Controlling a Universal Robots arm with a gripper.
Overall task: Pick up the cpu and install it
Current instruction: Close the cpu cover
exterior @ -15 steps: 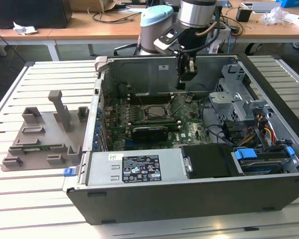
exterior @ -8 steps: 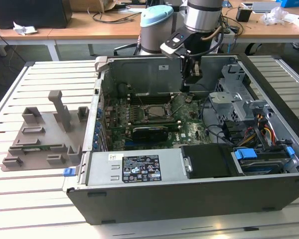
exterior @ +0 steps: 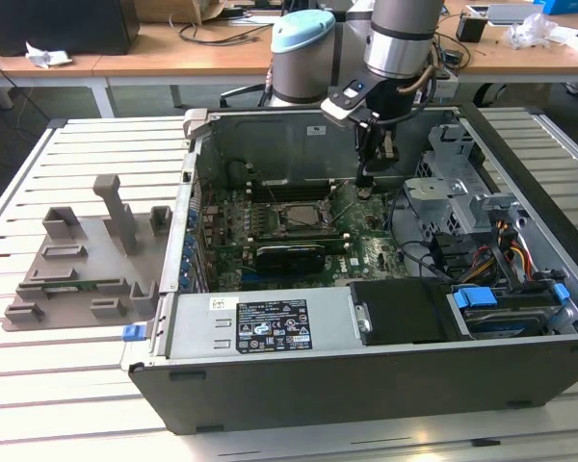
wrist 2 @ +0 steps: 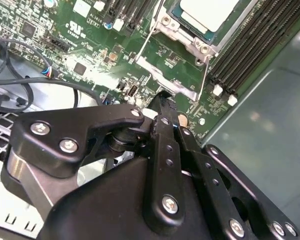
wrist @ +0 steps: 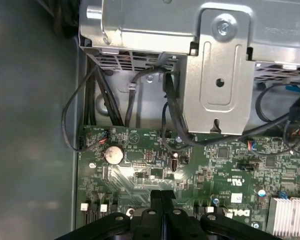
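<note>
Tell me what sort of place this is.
Probably a robotics lab or electronics workshop: an open grey metal computer case sits on a slatted white metal table, with cable-strewn wooden desks behind.

Bright even room light, white glare on the motherboard [wrist 2: 105, 75], soft shadows

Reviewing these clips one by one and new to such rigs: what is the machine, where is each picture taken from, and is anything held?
One robot arm reaches down into an open computer case lying on a slatted table. The exterior view comes from a camera off the arm; both wrist views come from cameras riding on the arm, looking past its black gripper at the green motherboard. The gripper is shut, with nothing visible between its fingers, beside the processor socket. The cpu, a silver square, sits in that socket. A grey plastic tray lies on the table at the exterior view's left.
</note>
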